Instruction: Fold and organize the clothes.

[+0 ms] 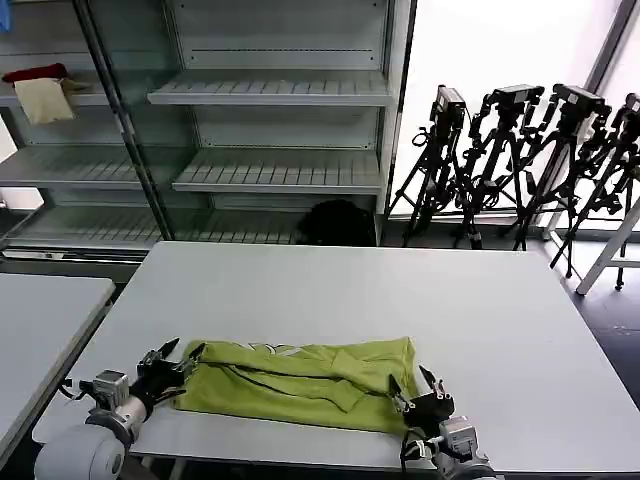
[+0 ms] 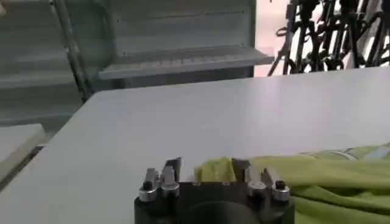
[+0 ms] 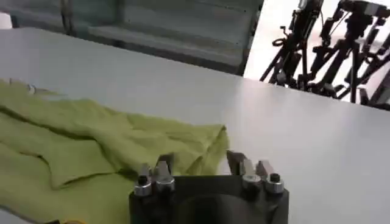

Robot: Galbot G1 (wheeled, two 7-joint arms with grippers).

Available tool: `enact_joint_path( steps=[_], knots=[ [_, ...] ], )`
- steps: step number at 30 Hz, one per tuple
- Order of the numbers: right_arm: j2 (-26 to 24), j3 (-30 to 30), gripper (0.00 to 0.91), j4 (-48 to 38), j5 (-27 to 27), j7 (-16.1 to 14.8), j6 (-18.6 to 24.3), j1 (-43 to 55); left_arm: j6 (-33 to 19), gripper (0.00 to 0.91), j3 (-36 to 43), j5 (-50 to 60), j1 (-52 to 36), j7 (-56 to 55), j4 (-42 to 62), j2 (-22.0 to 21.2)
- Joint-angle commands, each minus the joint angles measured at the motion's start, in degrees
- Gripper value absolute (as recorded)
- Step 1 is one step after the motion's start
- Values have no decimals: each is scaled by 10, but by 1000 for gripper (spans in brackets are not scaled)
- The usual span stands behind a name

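- My left jaws (image 1: pixel 178 362) and right jaws (image 1: pixel 417 393) gape wide, gripping nothing, one at each end of the T-shirt (image 1: pixel 300 382).
- It lies half-folded near the counter (image 1: pixel 330 290) front edge.
- Next, I judge: pinch both ends for another fold.

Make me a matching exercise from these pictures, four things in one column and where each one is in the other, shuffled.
1. T-shirt
2. Left gripper
3. Tripods
4. Red cloth

A. On the floor beyond the table, right
B. Top shelf, far left
C. Folded, at the table's near edge
D. At the shirt's left end, jaws open

Pairs: 1-C, 2-D, 3-A, 4-B
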Motion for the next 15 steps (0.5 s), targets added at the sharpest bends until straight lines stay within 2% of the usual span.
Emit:
enact_joint_path(
  steps=[1,3,5,7,10,15],
  knots=[
    [2,51,907,6,6,-7,1,3,-9,907,-13,-18,0,-23,-2,-13],
    [-2,87,907,21,135,5,4,21,-11,907,-21,-46,3,-40,-9,-26],
    [-5,130,907,23,260,3,35,56,-12,907,-25,-57,11,-56,-26,-49],
    [-5,152,907,11,324,-3,57,98,-19,907,-23,-57,19,-73,-39,-68],
    [-7,161,907,-26,308,-23,98,152,-26,907,-15,-53,26,-102,-45,-98],
    [-15,157,907,-61,248,-53,119,184,-31,907,-8,-14,30,-107,-46,-117]
  ],
)
